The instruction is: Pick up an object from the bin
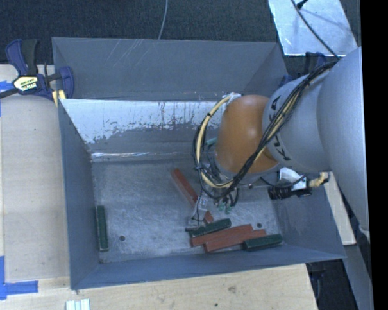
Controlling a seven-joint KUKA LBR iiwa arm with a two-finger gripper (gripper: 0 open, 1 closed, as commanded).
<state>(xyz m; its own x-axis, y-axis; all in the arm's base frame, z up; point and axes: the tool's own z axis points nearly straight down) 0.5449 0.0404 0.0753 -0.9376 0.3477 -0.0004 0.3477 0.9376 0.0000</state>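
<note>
Looking into the grey metal bin, we find our gripper low over a dark green flat bar beside a reddish-brown flat bar near the front wall, but we cannot tell how far open it is.

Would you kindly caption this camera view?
Pincer above a flat dark green stick and reddish-brown stick in grey metal bin.

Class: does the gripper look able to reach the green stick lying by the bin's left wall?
Probably yes: the green stick lies alone, nothing over it, though the bin wall is close.
</note>
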